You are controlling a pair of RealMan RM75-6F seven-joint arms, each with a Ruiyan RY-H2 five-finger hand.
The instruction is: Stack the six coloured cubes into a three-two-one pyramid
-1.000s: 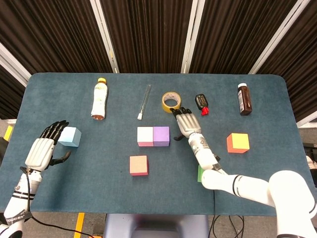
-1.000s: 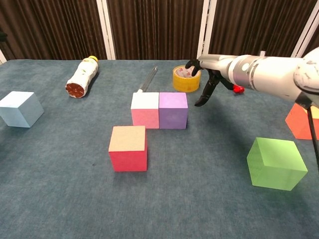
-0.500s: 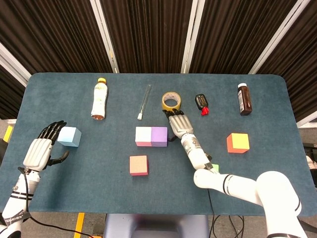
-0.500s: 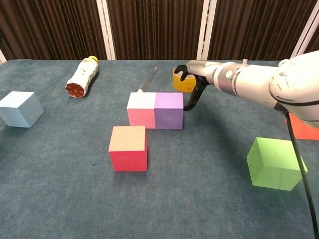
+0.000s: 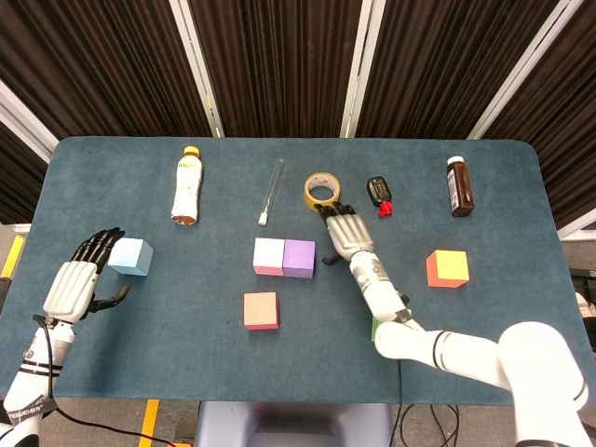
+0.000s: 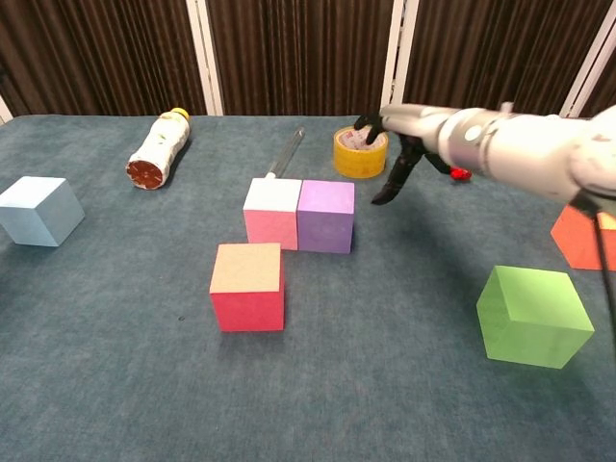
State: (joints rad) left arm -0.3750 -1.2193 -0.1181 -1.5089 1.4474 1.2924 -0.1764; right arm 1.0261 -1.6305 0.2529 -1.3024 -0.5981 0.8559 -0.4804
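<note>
A pink cube (image 5: 268,257) (image 6: 271,214) and a purple cube (image 5: 299,258) (image 6: 325,216) sit side by side, touching, mid-table. In front of them stands a red cube (image 5: 261,311) (image 6: 248,286) with a tan top. The light blue cube (image 5: 130,256) (image 6: 39,210) lies far left, the green cube (image 6: 532,316) near right, the orange cube (image 5: 447,268) with a yellow top further right. My right hand (image 5: 346,233) (image 6: 402,135) hovers empty just right of the purple cube, fingers spread. My left hand (image 5: 82,279) hangs empty beside the blue cube.
Along the back lie a bottle on its side (image 5: 187,184), a clear tube (image 5: 271,191), a yellow tape roll (image 5: 321,190), a small red and black item (image 5: 379,193) and a brown bottle (image 5: 458,185).
The right hand pushed the pink and purple pair a little leftward, then drew back to the right, off the purple cube. The left hand barely moved.
</note>
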